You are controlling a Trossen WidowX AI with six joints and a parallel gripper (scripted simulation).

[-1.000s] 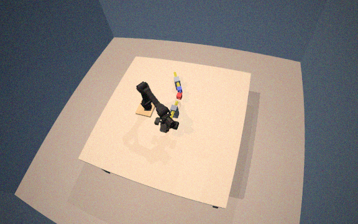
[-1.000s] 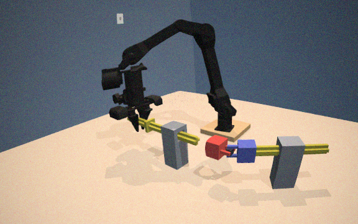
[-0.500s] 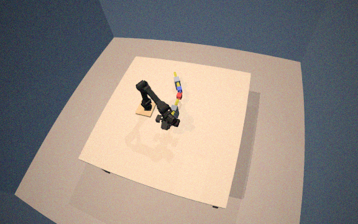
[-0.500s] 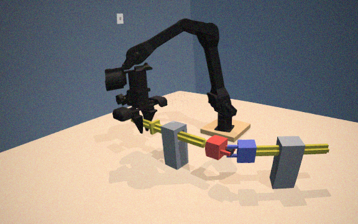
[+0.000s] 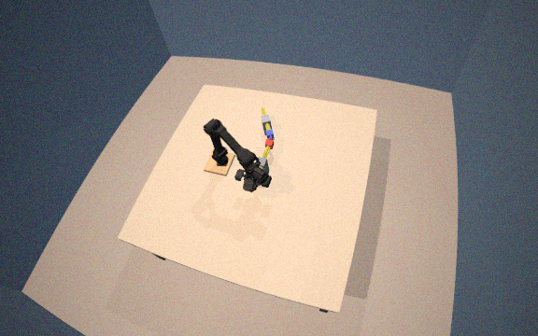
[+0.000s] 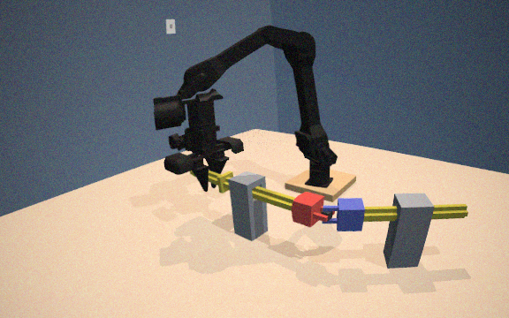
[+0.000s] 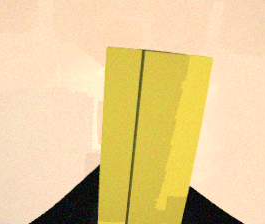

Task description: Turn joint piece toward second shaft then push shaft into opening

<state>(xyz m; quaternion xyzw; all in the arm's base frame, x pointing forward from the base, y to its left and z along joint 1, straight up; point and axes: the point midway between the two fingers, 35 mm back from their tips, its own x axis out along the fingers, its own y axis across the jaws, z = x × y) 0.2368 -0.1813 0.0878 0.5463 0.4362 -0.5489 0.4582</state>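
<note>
The gripper (image 6: pixel 209 176) is clamping the yellow shaft's (image 6: pixel 272 197) free end behind its grey block (image 6: pixel 247 211); the shaft's long axis is running from the gripper toward the red joint (image 6: pixel 308 208)

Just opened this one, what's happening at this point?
The black arm's gripper is shut on the free end of the sliding yellow shaft, which runs through the nearer grey block. The shaft's far end meets the red joint piece, hinged to a blue piece on the fixed shaft in the second grey block. Whether the shaft is fully seated cannot be told.
</note>
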